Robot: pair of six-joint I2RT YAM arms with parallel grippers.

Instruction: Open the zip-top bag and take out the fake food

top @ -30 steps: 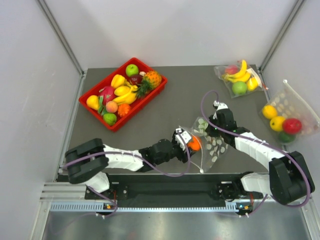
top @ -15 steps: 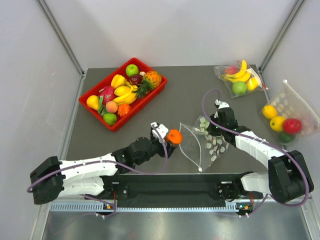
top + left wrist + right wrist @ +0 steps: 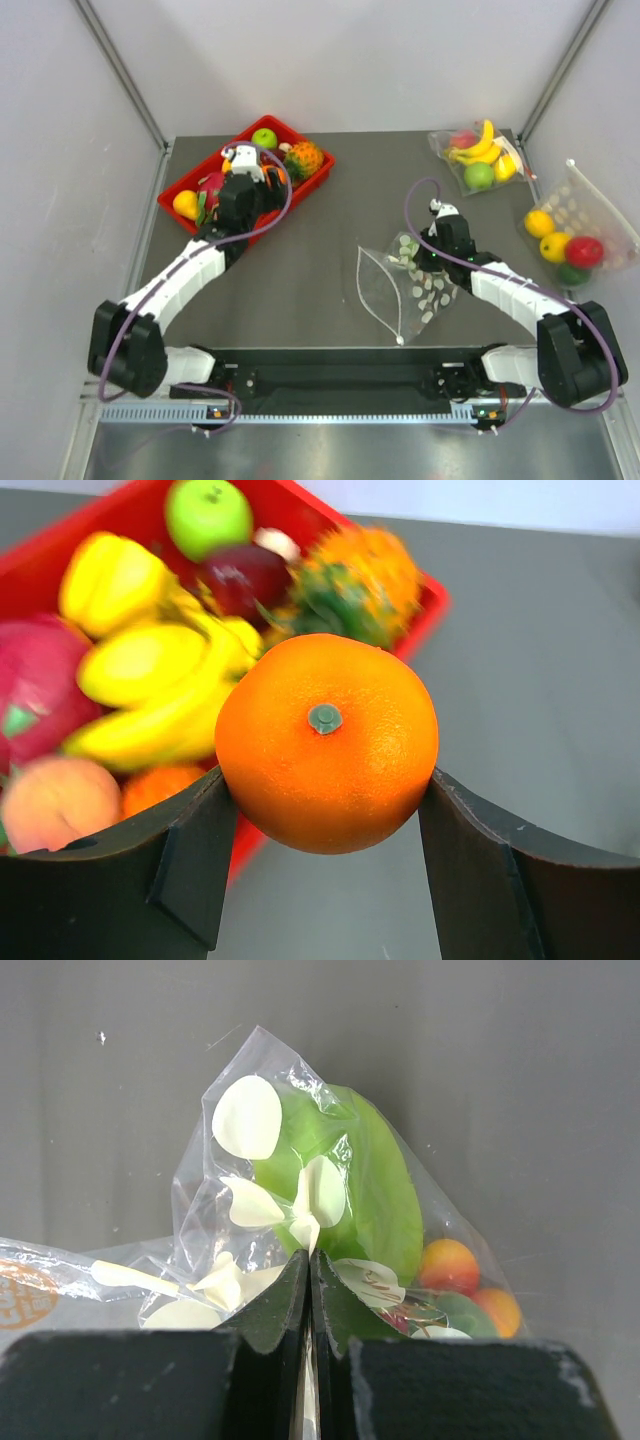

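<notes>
Finding 1. My left pincer pinches the orange, one finger on each flank, with the green stem dimple facing the wrist camera. The grip looks square, with no visible tilt.

Finding 2. This is the relation that governs the next move. In the top view my left pincer hangs over the red tray, about mid-length and inside its rim. In the wrist view the fruit pile lies below and ahead-left of the orange, and bare counter lies to the right. I judge that the drop is straight down and that drift to the right would miss the tray.

Finding 3. My right pincer is pressed together on a fold of the zip-top bag. The bag lies on the counter well apart from the tray, with its long axis running away from that pincer toward the near edge. The left arm is the one at the tray.

Finding 4. Green and peach-orange shapes show around the film in the right wrist view. I cannot tell whether they are inside the bag. From above, the bag looks flat.
</notes>
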